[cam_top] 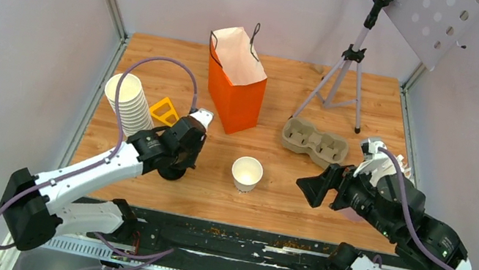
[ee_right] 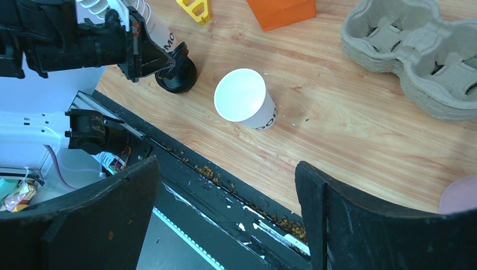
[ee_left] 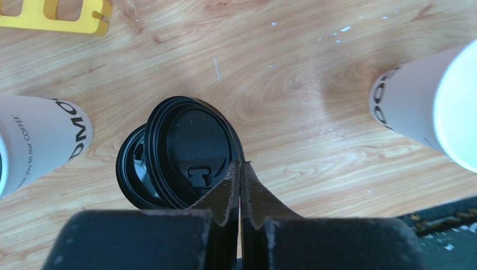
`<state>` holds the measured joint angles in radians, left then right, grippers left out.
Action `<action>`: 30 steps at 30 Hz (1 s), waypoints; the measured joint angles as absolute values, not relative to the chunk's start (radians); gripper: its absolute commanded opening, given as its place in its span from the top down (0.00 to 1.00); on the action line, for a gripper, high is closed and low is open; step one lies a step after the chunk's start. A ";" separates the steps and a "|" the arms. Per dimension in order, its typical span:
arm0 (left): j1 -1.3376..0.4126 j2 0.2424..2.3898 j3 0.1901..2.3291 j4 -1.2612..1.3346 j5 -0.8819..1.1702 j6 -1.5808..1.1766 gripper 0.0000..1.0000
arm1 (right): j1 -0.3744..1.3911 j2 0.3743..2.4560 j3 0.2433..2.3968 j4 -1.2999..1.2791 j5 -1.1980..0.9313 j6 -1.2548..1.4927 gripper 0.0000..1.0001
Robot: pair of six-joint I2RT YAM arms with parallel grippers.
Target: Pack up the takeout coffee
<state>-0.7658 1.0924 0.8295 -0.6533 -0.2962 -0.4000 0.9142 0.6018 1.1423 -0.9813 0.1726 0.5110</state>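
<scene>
The left gripper is clenched, its two fingers pressed together on the near rim of a black lid. The lid sits tilted, its far edge raised, over a pile of black lids that rests on the wooden table. The lid has raised lettering around its top, too faint to read.

Just left of the lids in the left wrist view is the side of the stack of white cups. It bears large black letters "OMO" and a small line ending "to our COFFEE". Beyond it lies a flat yellow piece with cut-out holes.

To the right of the lids, apart from them, the white cup stands upright and open-topped near the front middle of the table, between the two arms. Its side shows the same large black lettering, of which only a part can be made out.

The right gripper is released, fingers spread wide. It hangs over the front edge of the table, pointed toward the cup and well apart from it.

Farther back, the orange paper bag stands open with its black cord handles up. Right of it lies a grey pulp cup carrier, and behind that stands a tripod. A pale pink shape shows at the edge of the right wrist view; I cannot tell what it is.
</scene>
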 measured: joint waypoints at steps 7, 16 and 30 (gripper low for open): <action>-0.766 0.992 0.888 -0.679 -0.215 -0.445 1.00 | 0.914 0.572 1.042 -0.828 0.150 0.476 0.11; -0.766 0.857 0.955 -0.661 -0.031 -0.562 1.00 | 0.916 0.620 0.798 -0.312 -0.022 0.205 0.03; -0.766 0.747 0.968 -0.471 0.268 -0.820 1.00 | 0.929 0.810 0.575 0.410 -0.275 -0.195 0.00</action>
<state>-0.7658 0.7471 0.9684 -0.4713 0.2676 -0.8204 0.9291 0.8097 0.5751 0.4103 -0.2752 -0.1951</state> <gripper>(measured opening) 0.006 0.998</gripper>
